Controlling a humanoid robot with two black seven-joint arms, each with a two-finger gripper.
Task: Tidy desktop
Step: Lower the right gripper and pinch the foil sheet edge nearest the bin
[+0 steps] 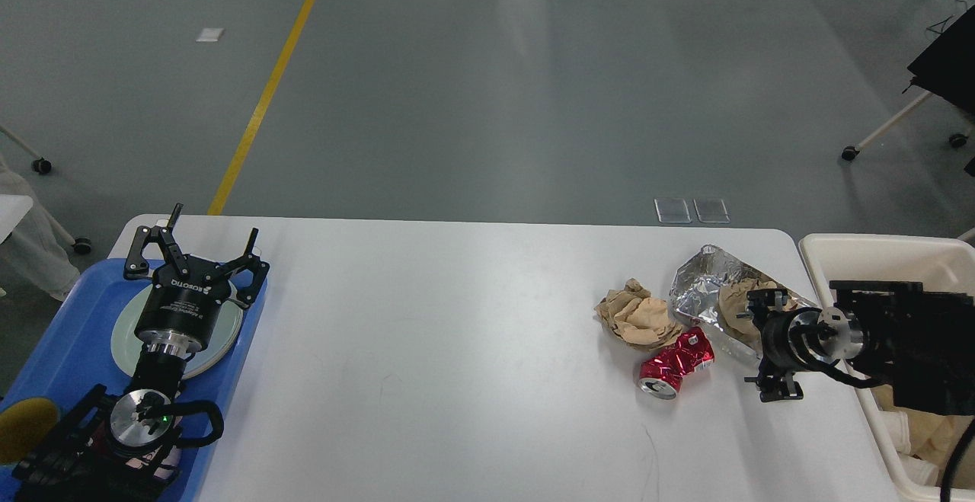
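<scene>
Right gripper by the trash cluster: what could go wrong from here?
The right gripper sits open beside the crinkled foil bag, which overlaps a crumpled brown paper; a grasp may catch both or slip on foil. The crushed red can lies close by and could get knocked and roll across the desktop.

Bright, sharp; soft overhead floor glare

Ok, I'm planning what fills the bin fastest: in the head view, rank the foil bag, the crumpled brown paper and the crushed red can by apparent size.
1. foil bag, though the right end effector hides part of it
2. crumpled brown paper
3. crushed red can
</scene>
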